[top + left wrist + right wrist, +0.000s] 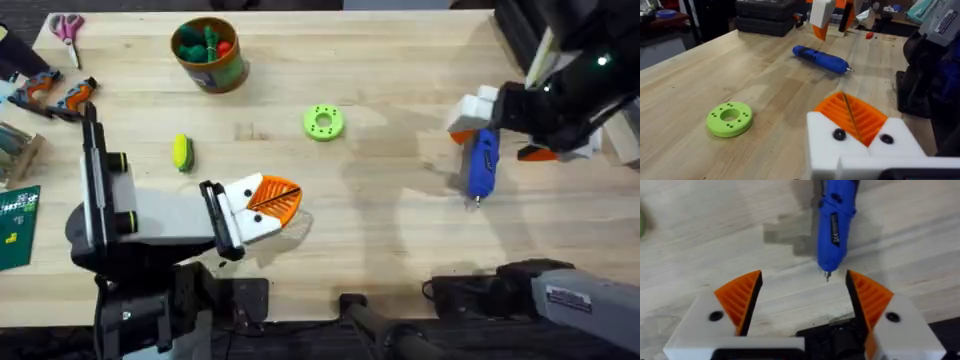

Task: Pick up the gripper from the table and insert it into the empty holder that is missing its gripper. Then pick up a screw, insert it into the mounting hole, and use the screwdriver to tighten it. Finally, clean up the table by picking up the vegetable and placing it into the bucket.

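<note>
One screwdriver between open right claw fingers.

We can't make out bucket contents, just red/green blobs. Screwdriver back end cut off by frame edge in right wrist view. Scissors fully visible overhead.

The vegetable lies left of the disc, the screwdriver right, the bucket behind.

Left gripper sits low at the near left with its pads pressed together, right gripper is over on the far right, jaws wide apart.
</note>
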